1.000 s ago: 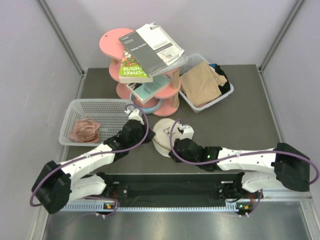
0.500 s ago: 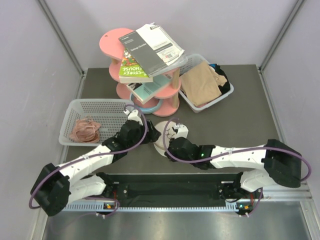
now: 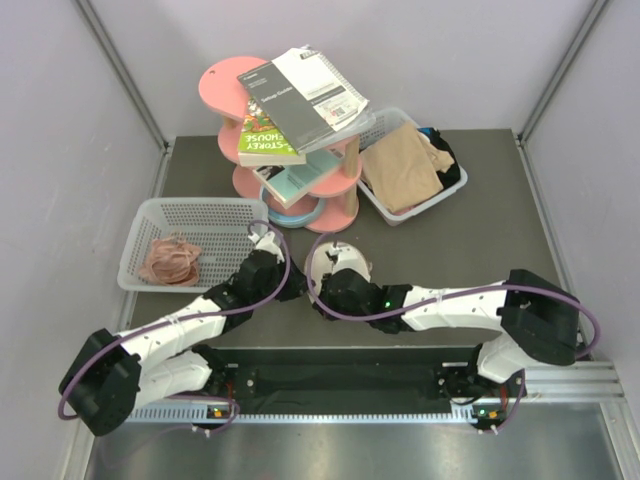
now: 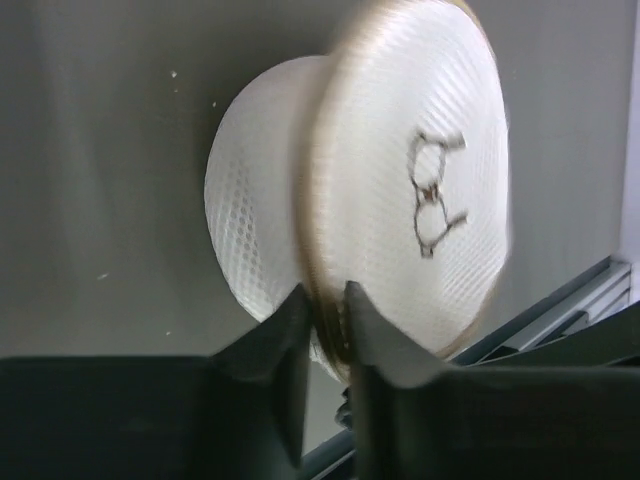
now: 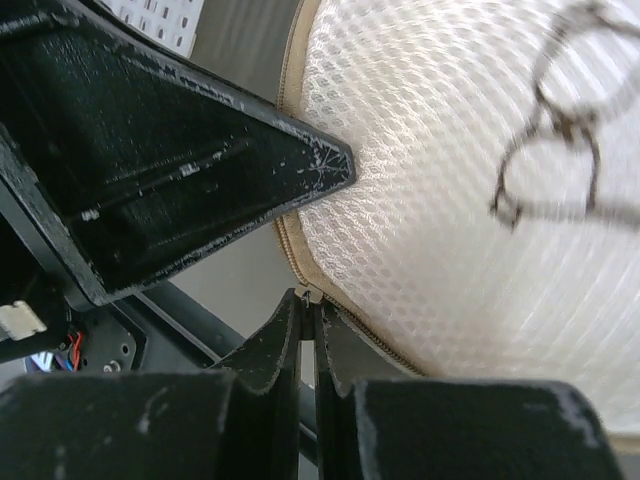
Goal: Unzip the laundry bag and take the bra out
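Note:
The laundry bag (image 3: 337,256) is a round cream mesh pouch with a black bra outline (image 4: 435,195). It stands tilted on edge between my two grippers. My left gripper (image 4: 325,295) is closing on its beige zip seam at the near left rim (image 3: 300,287). My right gripper (image 5: 308,302) is shut on the small metal zip pull (image 5: 306,293) at the bag's lower edge, just right of the left fingers (image 5: 200,170). The bra outline is visible.
A white mesh basket (image 3: 205,215) holding a pinkish-brown bundle (image 3: 168,262) stands at the left. Behind the bag is a pink tiered stand (image 3: 225,85) stacked with books. A white bin (image 3: 438,200) with tan cloth sits back right. The black base rail (image 3: 340,380) runs along the near edge.
My left gripper opened, shifted a little and is closing again on the bag's rim. The right arm has slid left along the bag's near edge, still pinching the zip pull.

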`<state>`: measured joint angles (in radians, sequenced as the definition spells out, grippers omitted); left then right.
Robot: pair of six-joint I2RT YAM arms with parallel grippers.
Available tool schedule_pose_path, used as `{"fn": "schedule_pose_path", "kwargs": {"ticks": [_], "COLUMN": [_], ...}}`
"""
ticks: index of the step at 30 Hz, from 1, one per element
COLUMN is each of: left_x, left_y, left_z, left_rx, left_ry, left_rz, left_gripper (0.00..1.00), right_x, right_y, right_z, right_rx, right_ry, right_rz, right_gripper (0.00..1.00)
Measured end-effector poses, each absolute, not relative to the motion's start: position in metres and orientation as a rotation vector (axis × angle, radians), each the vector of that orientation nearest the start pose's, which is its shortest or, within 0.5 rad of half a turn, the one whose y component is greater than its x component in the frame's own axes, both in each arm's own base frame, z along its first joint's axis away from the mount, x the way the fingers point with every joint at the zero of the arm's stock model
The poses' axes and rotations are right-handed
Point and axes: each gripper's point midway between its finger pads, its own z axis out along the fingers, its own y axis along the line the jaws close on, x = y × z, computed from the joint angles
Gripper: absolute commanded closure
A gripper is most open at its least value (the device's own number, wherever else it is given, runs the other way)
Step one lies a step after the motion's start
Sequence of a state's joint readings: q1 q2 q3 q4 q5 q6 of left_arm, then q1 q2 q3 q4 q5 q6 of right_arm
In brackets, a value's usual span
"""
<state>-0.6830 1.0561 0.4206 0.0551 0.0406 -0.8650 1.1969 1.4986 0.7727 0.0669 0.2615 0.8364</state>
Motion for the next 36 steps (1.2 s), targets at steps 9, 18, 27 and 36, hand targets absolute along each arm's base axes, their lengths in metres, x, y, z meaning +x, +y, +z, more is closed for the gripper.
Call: {"fn": "schedule_pose_path", "kwargs": {"ticks": [9, 18, 27, 36], "left_x": [0.223, 0.225, 0.229, 0.239], "left_y": [-0.232, -0.23, -0.226, -0.223], "left_z": [0.093, 0.092, 0.093, 0.097], "left_rx": [-0.193, -0.196, -0.184, -0.161], "left_ry": [2.274, 2.268, 2.254, 2.248], "left_rz": [-0.924, -0.91, -0.869, -0.82], "left_gripper": [1.0, 1.0, 1.0, 1.0], "right_x": [0.16, 0.16, 0.159, 0.155], "right_y": [0.375, 0.376, 0.371, 0.35], "right_z": [0.08, 0.081, 0.077, 0.074], "right_rx": [-0.286, -0.285, -0.273, -0.233], "right_ry": [2.328, 2.324, 2.326, 2.331], "right_rz": [0.82, 0.827, 0.831, 0.814], "right_gripper": [1.0, 1.0, 1.0, 1.0]}}
